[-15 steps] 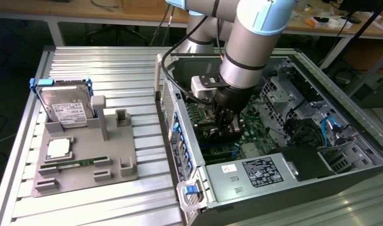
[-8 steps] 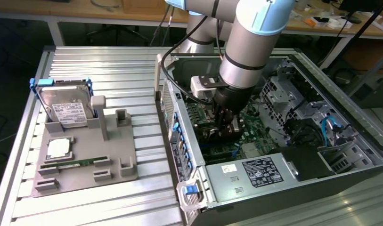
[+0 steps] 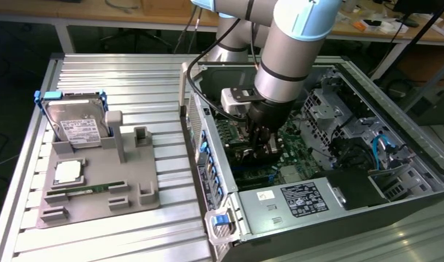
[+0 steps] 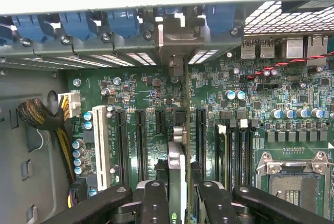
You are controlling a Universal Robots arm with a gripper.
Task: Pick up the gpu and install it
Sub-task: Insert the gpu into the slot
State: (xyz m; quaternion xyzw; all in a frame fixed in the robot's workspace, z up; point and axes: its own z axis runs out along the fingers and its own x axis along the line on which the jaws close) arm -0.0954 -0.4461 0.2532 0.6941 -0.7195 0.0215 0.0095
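Observation:
My gripper (image 3: pixel 262 143) is lowered inside the open computer case (image 3: pixel 418 164), over the green motherboard (image 3: pixel 298 146). The gpu (image 3: pixel 245 156) is a dark flat card below the fingers, standing on edge. In the wrist view the gpu (image 4: pixel 177 162) runs edge-on between the two black fingers (image 4: pixel 155 203) of my gripper (image 4: pixel 183 197), which is shut on it. The card lines up with a long black slot (image 4: pixel 200 135) on the motherboard (image 4: pixel 292 93). Its silver end bracket (image 4: pixel 175 40) sits at the case's rear wall among the blue slot clips (image 4: pixel 122 21).
A grey parts holder (image 3: pixel 98 196) lies on the slatted table at the exterior view's left, with a silver hard drive (image 3: pixel 77 126), a processor chip (image 3: pixel 67 172) and a memory stick (image 3: pixel 87 189). Inside the case are a power supply (image 3: pixel 302 199), drive cages (image 3: pixel 331 106), cables (image 4: pixel 44 117) and the processor socket (image 4: pixel 295 179).

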